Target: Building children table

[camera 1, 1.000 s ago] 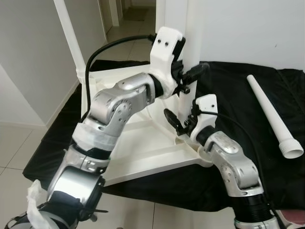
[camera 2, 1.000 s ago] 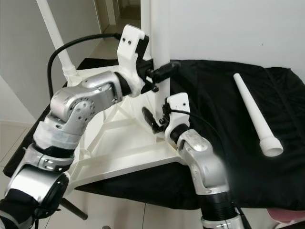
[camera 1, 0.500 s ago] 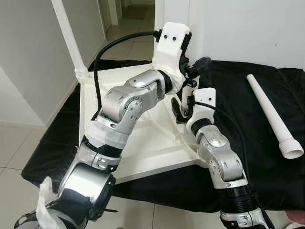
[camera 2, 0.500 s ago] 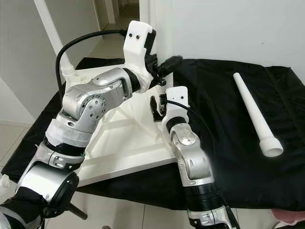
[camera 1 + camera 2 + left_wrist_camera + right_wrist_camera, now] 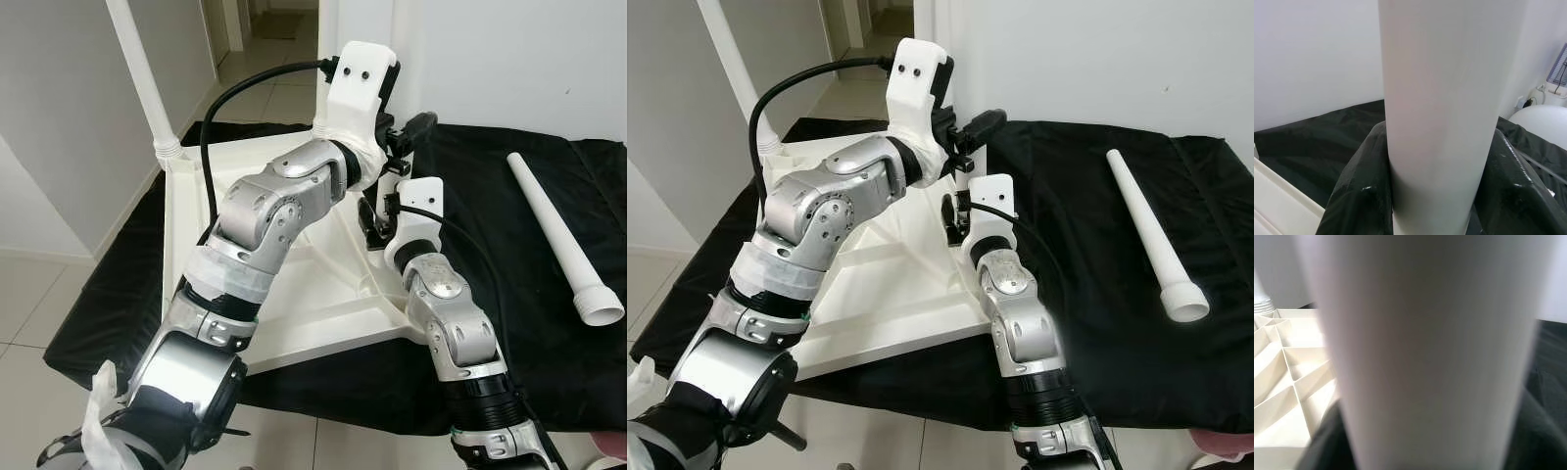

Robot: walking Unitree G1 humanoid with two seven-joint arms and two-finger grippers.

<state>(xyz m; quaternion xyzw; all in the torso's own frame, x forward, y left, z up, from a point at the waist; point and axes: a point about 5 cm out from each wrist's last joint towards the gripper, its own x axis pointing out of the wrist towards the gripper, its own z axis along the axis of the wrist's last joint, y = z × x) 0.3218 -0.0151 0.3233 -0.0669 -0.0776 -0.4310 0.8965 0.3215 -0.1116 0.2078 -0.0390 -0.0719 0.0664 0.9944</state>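
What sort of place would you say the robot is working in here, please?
Probably a room in a home: pale floor tiles, plain white walls, and a doorway onto a tiled corridor. The upturned white table top lies on a black cloth on a raised table, with a loose table leg beside it.

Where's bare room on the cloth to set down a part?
Free: black cloth between the upright leg and the loose leg, and its near right corner. Crowded: both the left gripper and right gripper at the upright leg on the tabletop.
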